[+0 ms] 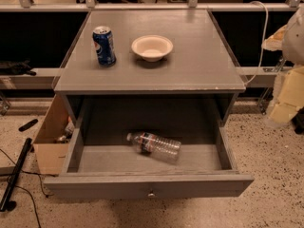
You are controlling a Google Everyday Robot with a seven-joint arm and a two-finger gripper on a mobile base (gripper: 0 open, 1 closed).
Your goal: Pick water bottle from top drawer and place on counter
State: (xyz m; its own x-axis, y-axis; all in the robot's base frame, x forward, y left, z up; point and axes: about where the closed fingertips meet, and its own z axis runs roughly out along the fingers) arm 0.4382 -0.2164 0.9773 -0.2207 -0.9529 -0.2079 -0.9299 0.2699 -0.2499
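The water bottle (154, 145) lies on its side in the open top drawer (147, 186), cap to the left, near the drawer's middle. The drawer is pulled out toward me, with its round knob (151, 194) on the front panel. The counter (190, 56) is the grey cabinet top above it. My gripper (287, 96) shows as a pale, blurred shape at the right edge of the view. It is off to the right of the cabinet, well away from the bottle and holding nothing I can see.
A blue soda can (104, 45) and a cream bowl (152, 47) stand on the counter's left and middle. A brown cardboard box (50, 141) sits on the floor left of the drawer. Cables and a black bar (16, 172) lie at lower left.
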